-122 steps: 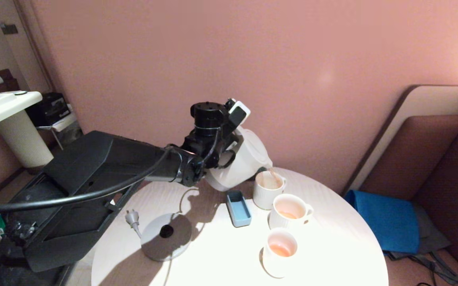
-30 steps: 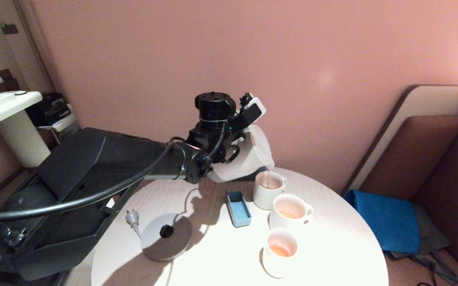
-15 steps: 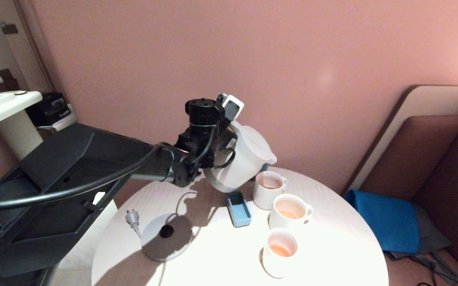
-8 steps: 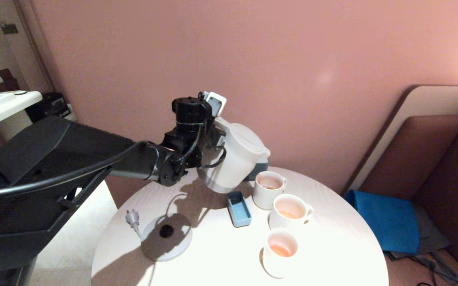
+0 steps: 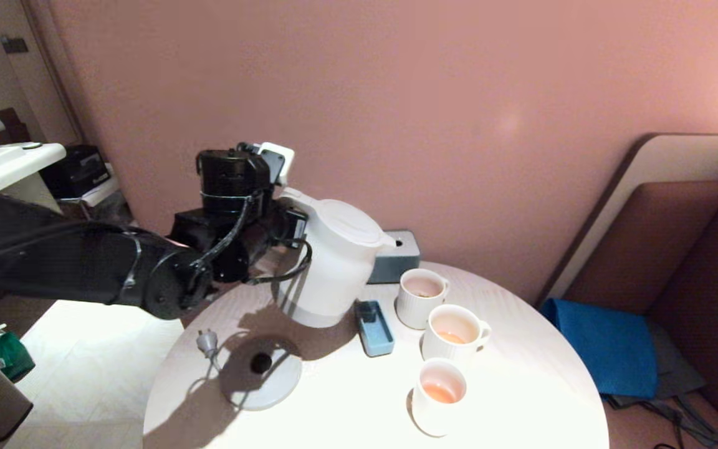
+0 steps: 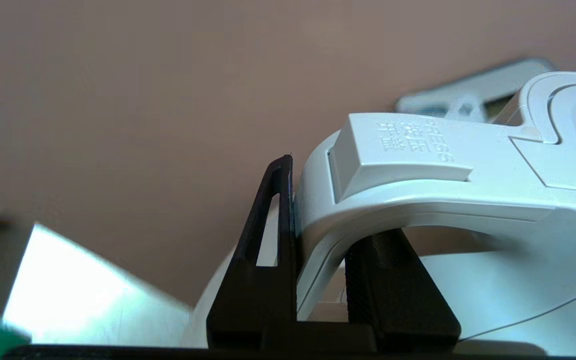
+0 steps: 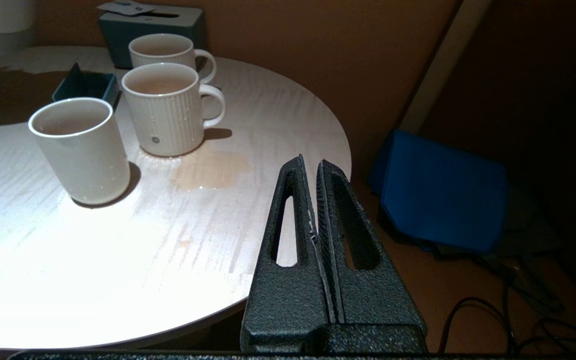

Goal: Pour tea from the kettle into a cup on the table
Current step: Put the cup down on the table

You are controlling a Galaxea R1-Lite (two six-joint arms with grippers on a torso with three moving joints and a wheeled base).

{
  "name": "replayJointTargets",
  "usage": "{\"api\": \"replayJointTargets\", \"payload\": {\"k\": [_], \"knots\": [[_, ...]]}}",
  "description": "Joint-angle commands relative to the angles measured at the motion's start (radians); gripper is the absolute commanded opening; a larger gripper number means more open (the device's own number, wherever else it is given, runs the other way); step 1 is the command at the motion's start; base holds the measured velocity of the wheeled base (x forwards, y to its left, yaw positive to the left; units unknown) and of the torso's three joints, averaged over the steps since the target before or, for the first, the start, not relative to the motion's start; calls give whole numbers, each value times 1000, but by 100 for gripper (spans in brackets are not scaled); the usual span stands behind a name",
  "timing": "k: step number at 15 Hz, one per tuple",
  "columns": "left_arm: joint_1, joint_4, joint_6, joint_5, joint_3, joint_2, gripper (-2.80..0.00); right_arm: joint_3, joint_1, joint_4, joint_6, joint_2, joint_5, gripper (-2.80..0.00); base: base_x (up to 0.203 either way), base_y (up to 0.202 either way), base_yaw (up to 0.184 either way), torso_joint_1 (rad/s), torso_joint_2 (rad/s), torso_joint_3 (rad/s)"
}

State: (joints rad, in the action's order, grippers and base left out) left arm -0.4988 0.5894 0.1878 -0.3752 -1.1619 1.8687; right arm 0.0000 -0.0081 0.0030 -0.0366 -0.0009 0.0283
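Left gripper (image 6: 318, 260) clamped on the kettle (image 5: 333, 269) handle, kettle still slightly tilted at frame centre-left, probably just above the table (image 5: 521, 380) – grey base (image 5: 260, 372) lies below-left of it, nearest this arm.

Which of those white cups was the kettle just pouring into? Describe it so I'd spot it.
On the round table, three white cups stand in a row beside a small blue tray. It is the far cup, next to the grey box by the wall. It is ribbed, and nearest the kettle held in the left gripper.
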Motion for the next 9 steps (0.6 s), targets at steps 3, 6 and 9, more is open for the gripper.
{"api": "replayJointTargets", "payload": {"k": [3, 6, 9], "knots": [[17, 6, -139, -2, 287, -310, -280, 0, 0, 0, 0, 1, 1, -280, 0, 0, 0, 0, 0, 0], [42, 9, -329, -16, 456, -439, -280, 0, -1, 0, 0, 1, 1, -280, 0, 0, 0, 0, 0, 0], [74, 101, -410, -20, 634, -509, -280, 0, 0, 0, 0, 1, 1, -280, 0, 0, 0, 0, 0, 0]]}}
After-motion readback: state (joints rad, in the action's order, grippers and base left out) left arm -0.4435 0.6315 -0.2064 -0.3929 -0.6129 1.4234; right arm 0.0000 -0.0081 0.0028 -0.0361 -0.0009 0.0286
